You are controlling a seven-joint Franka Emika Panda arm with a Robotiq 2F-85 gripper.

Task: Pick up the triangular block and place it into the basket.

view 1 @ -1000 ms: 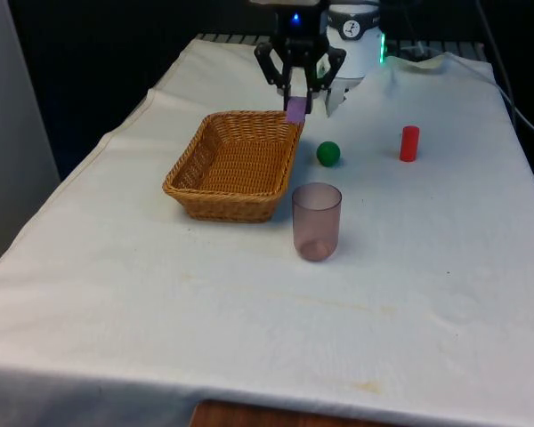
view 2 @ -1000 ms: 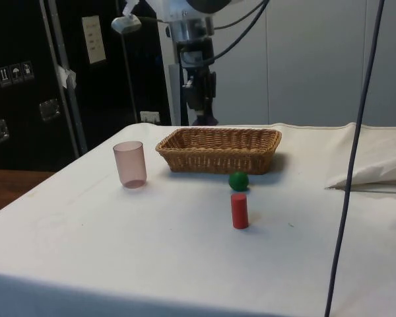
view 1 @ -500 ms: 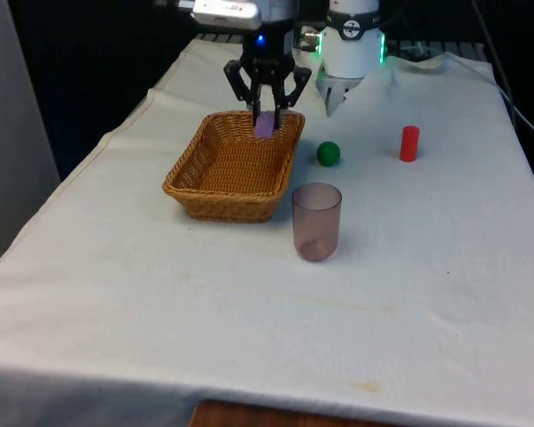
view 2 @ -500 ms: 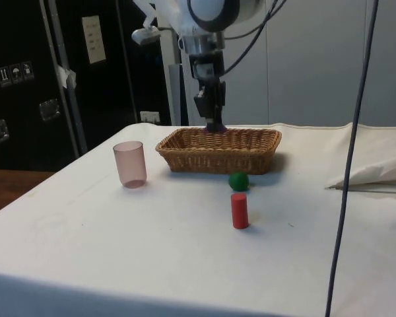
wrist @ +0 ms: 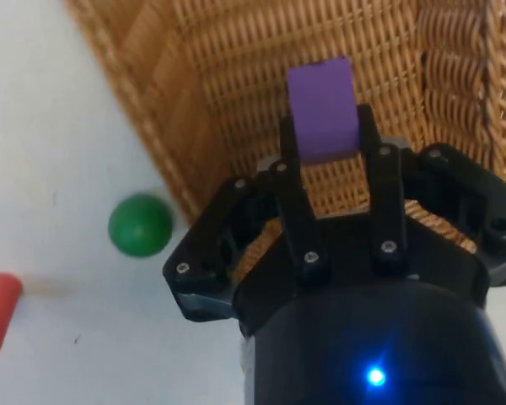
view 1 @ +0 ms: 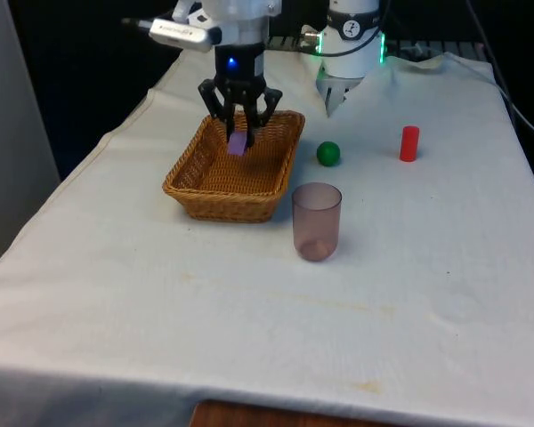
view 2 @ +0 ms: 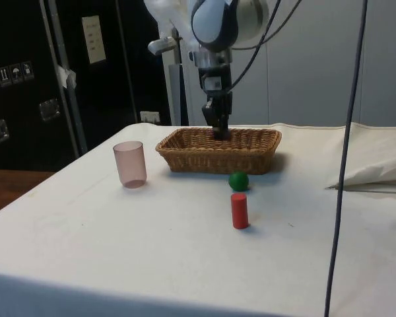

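My gripper (view 1: 238, 138) is shut on a purple triangular block (view 1: 238, 143) and holds it over the inside of the woven basket (view 1: 196, 189), near the basket's far half. From the wrist, the purple block (wrist: 322, 114) sits clamped between the two black fingers (wrist: 294, 198) with the basket's wicker floor (wrist: 236, 59) right below it. In the side view the gripper (view 2: 219, 129) dips just past the basket's rim (view 2: 218, 153).
A translucent pink cup (view 1: 317, 221) stands in front of the basket's near right corner. A green ball (view 1: 328, 153) and a red cylinder (view 1: 409, 143) lie to the front view's right of the basket. A crumpled cloth fold (view 2: 373, 173) lies at the side view's right.
The gripper has carried the purple block from outside the basket's far right corner leftward over the rim and lowered it into the basket. Ball, cylinder and cup have not moved.
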